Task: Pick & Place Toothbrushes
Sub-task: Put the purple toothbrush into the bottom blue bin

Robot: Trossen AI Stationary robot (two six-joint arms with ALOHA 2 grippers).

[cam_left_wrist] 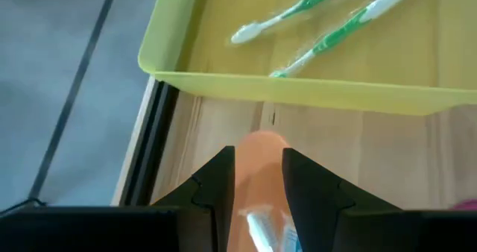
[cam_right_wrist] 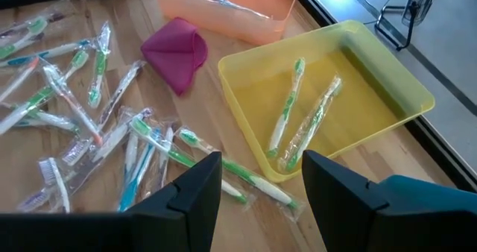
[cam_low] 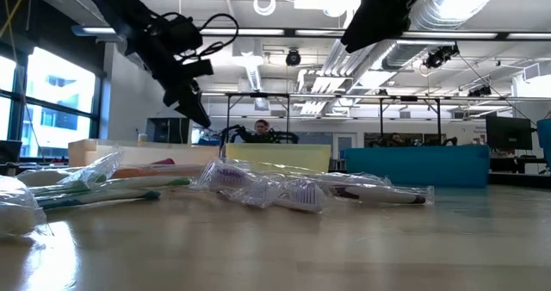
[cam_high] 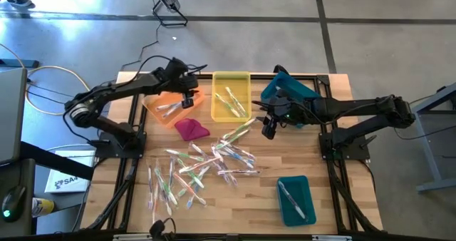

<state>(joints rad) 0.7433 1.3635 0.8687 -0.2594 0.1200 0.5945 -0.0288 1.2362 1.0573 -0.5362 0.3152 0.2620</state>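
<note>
The left gripper (cam_high: 191, 93) hovers over the orange bin (cam_high: 171, 105), its fingers part open; whether it grips anything cannot be told. The right gripper (cam_right_wrist: 257, 185) hangs open and empty above the surface (cam_high: 249, 198), beside the yellow bin (cam_right_wrist: 387, 95). Most toothbrushes (cam_high: 199, 170) lie scattered mid-surface; a few sit in the bins.

The wooden counter (cam_high: 313, 162) stands on a grey floor (cam_high: 235, 34) with dark lines across it. Black cables (cam_high: 153, 45) lie on the floor near the counter. Past the counter, the room is big. Long lights (cam_low: 284, 33) and pipes hang from the ceiling. A tall window (cam_low: 52, 110) lets in daylight. A person (cam_low: 261, 129) sits far behind the counter.
</note>
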